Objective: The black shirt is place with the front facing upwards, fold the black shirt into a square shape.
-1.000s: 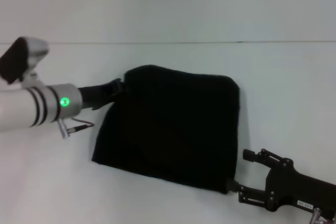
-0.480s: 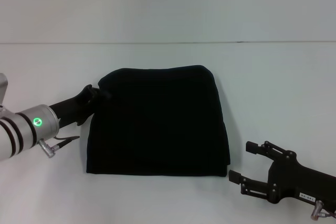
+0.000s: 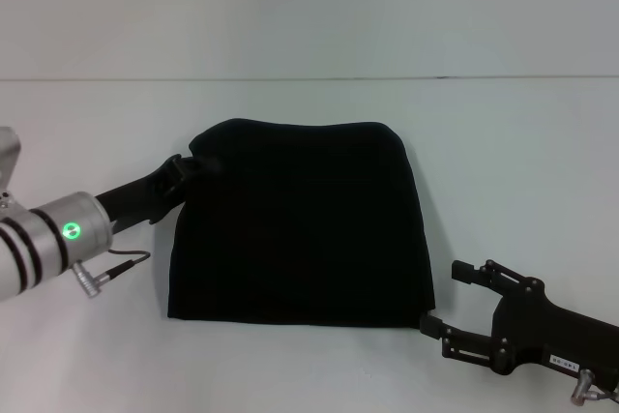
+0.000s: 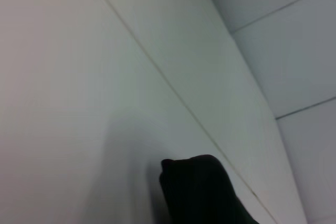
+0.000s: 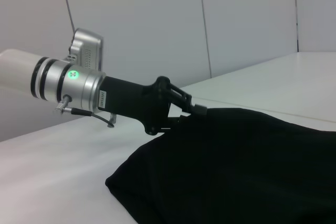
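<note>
Head view: black shirt (image 3: 300, 224) lies mid-worktop (image 3: 522, 142), already folded to a near-square block, no print showing. Left gripper (image 3: 193, 166) sits at its far left corner; fingers look to be opening to let go of the cloth there, judging by the right wrist view. Right gripper (image 3: 447, 309) hovers just off the near right corner, fingers apart, holding nothing. Step looks like final squaring: best to let go without dragging layers. Far edge bulges slightly, near edge straight.
</note>
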Controlling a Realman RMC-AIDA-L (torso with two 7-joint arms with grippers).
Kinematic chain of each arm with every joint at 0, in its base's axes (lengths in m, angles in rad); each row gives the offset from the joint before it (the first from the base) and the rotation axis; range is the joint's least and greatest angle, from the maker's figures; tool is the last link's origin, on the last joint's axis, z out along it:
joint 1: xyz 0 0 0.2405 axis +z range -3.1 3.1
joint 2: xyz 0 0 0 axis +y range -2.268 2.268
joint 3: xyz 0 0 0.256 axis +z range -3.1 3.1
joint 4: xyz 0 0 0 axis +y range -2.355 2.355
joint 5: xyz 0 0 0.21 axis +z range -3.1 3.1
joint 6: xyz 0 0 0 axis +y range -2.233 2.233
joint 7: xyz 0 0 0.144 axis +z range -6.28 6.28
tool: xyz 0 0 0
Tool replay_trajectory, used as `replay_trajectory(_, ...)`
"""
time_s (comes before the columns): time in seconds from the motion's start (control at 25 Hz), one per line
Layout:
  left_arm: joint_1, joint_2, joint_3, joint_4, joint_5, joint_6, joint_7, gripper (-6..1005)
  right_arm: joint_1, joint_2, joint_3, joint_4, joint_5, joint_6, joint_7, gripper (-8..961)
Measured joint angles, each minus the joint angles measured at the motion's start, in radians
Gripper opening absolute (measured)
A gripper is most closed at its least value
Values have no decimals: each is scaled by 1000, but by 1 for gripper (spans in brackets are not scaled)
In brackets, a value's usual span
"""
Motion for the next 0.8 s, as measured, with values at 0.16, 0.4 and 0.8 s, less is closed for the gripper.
replay_trajectory(0.16,30,15,-1,29,0,78,43,237,0,0,12,0,0,-3,-4,914)
replay_trajectory(0.4,131,47,5,157,-5,331,279,348,0,3,50,4,0,-25,-30,914)
replay_trajectory(0.8,257,21,34,276,119,598,807,818,1,6,52,44,0,-26,-100,914)
